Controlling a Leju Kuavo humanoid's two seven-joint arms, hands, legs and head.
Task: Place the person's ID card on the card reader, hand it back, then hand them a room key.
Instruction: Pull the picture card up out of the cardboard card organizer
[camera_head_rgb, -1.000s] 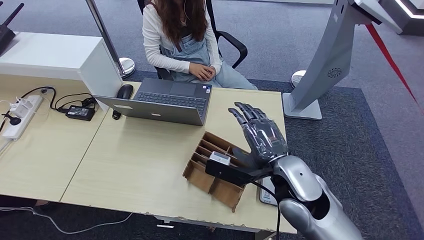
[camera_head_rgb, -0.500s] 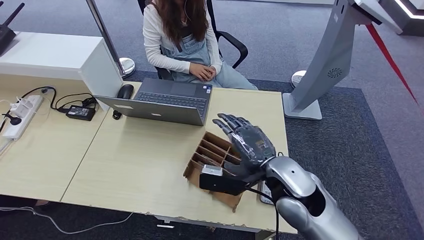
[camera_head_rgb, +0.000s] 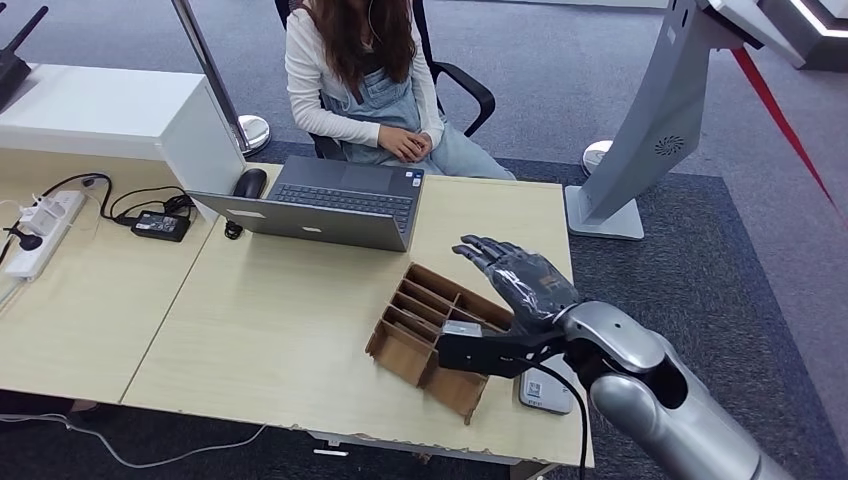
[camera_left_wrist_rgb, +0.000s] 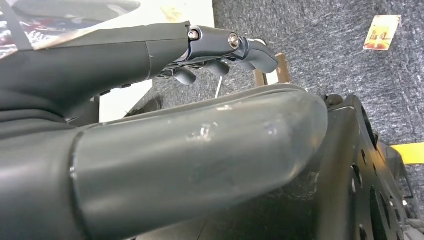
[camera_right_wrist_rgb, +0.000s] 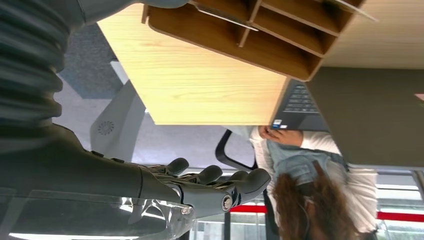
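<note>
right hand (camera_head_rgb: 520, 280) hovering empty, fingers spread | over wooden organizer (camera_head_rgb: 432, 335) | card reader (camera_head_rgb: 545, 392) at its 5 o'clock | left hand (camera_left_wrist_rgb: 220, 50): grip unclear

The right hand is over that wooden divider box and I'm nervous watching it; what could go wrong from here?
1. The right hand hovers open, low over the wooden divider box; reaching in, its fingers could catch a partition and shove the box.
2. The card reader sits at the table's edge beside the forearm; a sweep might knock it off.

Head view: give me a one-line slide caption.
Right hand hovers open above the slotted box on the desk, beside the laptop, facing a seated person.
</note>
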